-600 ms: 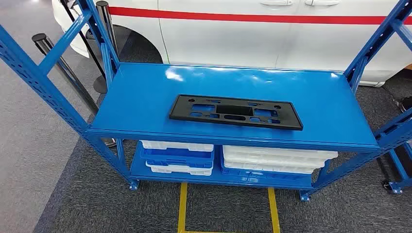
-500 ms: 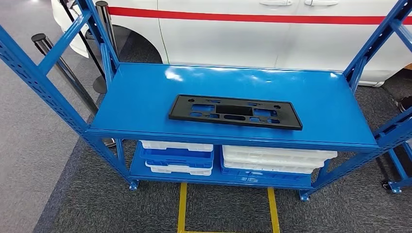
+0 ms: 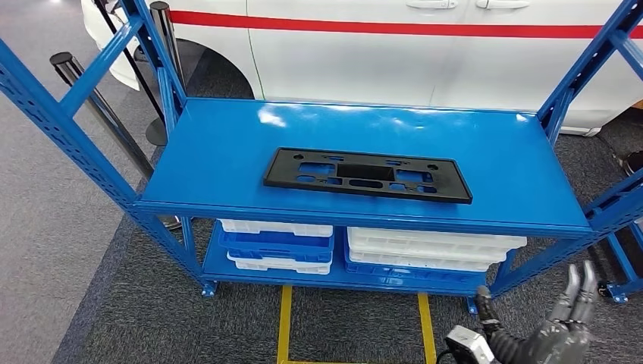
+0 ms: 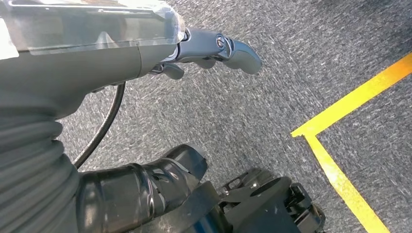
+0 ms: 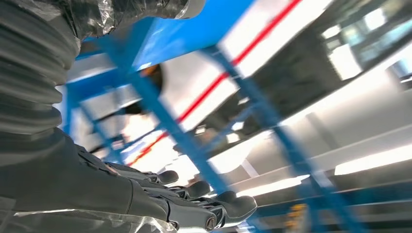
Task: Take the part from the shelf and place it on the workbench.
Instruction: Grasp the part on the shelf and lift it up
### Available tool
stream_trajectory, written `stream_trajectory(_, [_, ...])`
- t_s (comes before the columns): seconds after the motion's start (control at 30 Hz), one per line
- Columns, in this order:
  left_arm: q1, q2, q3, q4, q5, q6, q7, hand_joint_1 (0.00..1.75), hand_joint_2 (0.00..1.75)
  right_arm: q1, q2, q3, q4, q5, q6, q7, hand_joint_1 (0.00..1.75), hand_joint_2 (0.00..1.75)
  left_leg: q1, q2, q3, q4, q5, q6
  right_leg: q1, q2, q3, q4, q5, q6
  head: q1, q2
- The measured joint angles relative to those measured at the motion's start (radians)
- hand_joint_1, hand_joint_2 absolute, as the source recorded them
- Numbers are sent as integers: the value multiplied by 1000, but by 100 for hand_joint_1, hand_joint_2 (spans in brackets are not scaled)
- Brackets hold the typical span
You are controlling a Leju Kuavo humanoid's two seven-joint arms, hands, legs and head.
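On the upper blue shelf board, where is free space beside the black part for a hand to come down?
The shelf board is bare left of the black part, bare right of it up to the blue upright, and behind it toward the white car. The front strip is narrow. The lower level is crowded with trays. The right hand is low, holding nothing.

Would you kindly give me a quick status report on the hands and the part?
Right hand low at the shelf's front corner, open, empty. Left hand hanging over the floor, empty. Black part flat on the blue shelf, untouched. Nothing on or against it.
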Motion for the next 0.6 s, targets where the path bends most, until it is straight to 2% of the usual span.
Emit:
stream_trajectory(0.13, [0,1,-1,0,0,-1,-2,0,175,13,0,82,-26,7,0,0,0,175,0,0,0,0,0,0,-1,0,0,0,0,0,0,0])
stream_trajectory(0.4, [-1,2,-2,0,-1,-4,-5,0,175,21,0,135,-41,30,0,0,0,175,0,0,0,0,0,0,-1,0,0,0,0,0,0,0])
stream_trajectory(0.53, [-2,4,-2,0,1,-26,-35,0,0,20,-1,167,-31,78,0,0,0,175,0,0,0,0,0,0,-1,0,0,0,0,0,0,0])
stream_trajectory(0.6, [-3,4,-2,0,3,-43,-64,0,0,20,-2,178,-22,88,0,0,0,175,0,0,0,0,0,0,-1,0,0,0,0,0,0,0])
